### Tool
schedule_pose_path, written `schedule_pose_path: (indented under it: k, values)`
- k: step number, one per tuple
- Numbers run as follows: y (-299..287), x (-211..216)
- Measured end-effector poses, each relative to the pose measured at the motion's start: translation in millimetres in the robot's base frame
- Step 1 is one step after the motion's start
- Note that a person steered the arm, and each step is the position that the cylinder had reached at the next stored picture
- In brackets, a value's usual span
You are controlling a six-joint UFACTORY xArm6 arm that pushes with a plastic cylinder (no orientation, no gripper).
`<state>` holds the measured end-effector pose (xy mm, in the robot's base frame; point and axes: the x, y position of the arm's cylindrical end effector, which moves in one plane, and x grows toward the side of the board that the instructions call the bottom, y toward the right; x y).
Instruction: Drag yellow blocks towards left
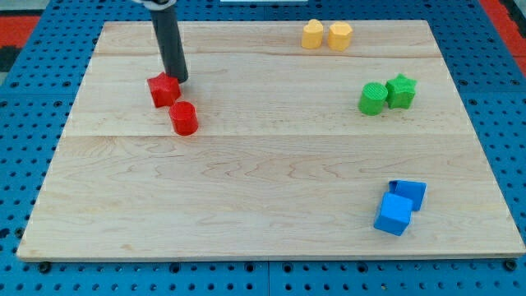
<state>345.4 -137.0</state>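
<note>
Two yellow blocks sit side by side near the view's top edge, right of centre: a rounded yellow block (312, 34) on the left and a hexagonal yellow block (340, 35) on the right, touching. My tip (178, 78) rests on the board at the upper left, right beside the top right edge of a red star-like block (163, 90). A red cylinder (184, 118) stands just below it. My tip is far to the left of the yellow blocks.
A green cylinder (372, 99) and a green star-like block (401, 90) sit together at the right. Two blue blocks (394, 214) (410, 192) lie at the lower right. The wooden board (263, 181) lies on a blue pegboard.
</note>
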Motion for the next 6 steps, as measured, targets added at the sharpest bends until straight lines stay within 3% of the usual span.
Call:
schedule_pose_path:
  k: [1,3,4,5,6]
  values:
    - [18,-21]
    - [212,-93]
    - [282,-82]
    - [327,-83]
    - [338,-137]
